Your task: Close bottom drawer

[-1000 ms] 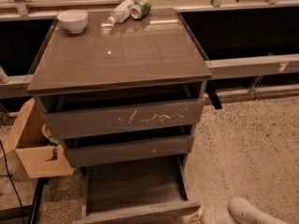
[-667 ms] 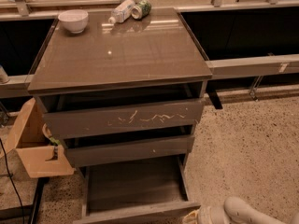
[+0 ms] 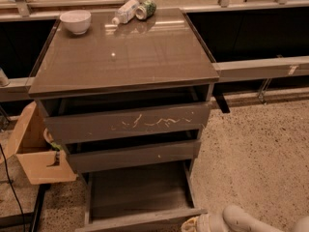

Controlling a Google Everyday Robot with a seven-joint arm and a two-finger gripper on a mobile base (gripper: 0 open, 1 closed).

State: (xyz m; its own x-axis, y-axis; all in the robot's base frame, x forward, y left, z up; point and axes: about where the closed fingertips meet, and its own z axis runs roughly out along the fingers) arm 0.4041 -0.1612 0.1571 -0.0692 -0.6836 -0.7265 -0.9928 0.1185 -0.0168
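Note:
The bottom drawer (image 3: 137,192) of the dark grey-brown cabinet stands pulled far out, its shallow empty box open to view and its plain front (image 3: 145,220) at the lower edge of the picture. Above it sit the speck-marked drawer front (image 3: 133,155) and the wider scratched drawer front (image 3: 128,122), both slightly out. My gripper (image 3: 195,223) comes in from the lower right on a pale arm, right at the right end of the bottom drawer's front.
On the cabinet's glossy top (image 3: 125,57) stand a white bowl (image 3: 76,21), a lying plastic bottle (image 3: 124,11) and a green can (image 3: 147,8). An open cardboard box (image 3: 34,151) sits to the left. A metal railing (image 3: 256,69) runs behind. Speckled floor lies to the right.
My arm and gripper have moved left along the lower edge toward the bottom drawer's front. The drawer has not visibly moved.

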